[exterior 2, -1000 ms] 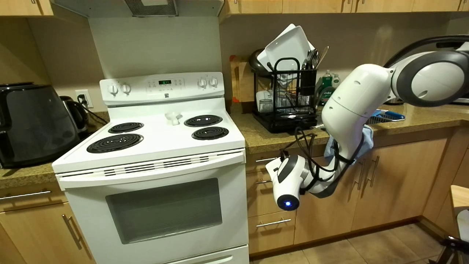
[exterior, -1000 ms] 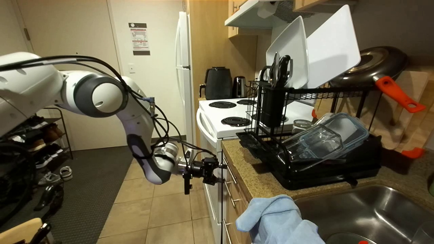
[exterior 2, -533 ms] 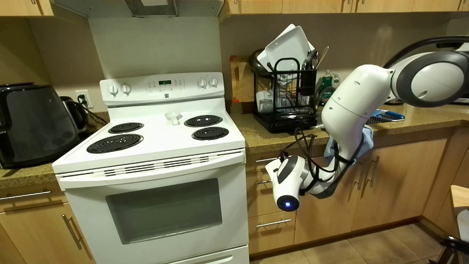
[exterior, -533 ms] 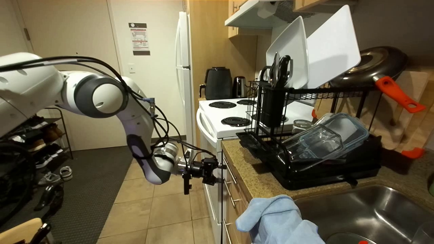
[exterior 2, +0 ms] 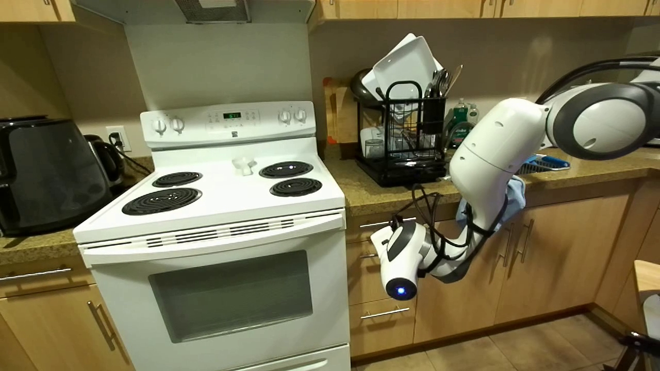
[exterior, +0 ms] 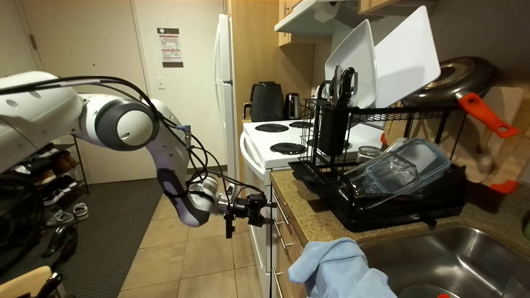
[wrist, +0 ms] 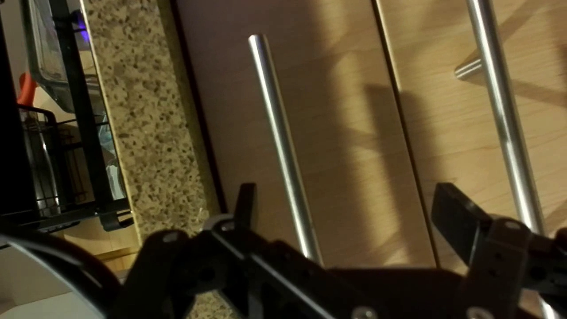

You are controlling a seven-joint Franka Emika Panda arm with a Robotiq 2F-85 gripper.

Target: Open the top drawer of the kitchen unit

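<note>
Wrist view's got the fingers [wrist: 458, 223] spread wide, with the handle [wrist: 285, 146] running through the gap between them. Can't tell if either one is touching it. The lower handle [wrist: 507, 110] sits just outside one finger. Top drawer [wrist: 330, 146] looks closed, right under the speckled surface [wrist: 150, 110], at the end of the unit [exterior 2: 459, 309] beside the stove [exterior 2: 232, 188]. In an exterior view the arm [exterior: 132, 127] reaches across high, bends down steeply, then levels off, fingers aimed at the unit. Further off, the stove has a lit green display [exterior 2: 232, 116] and a tiny badge [exterior 2: 234, 134], both too small to read. Way in back, a notice [exterior: 170, 47] with red print, same deal.
</note>
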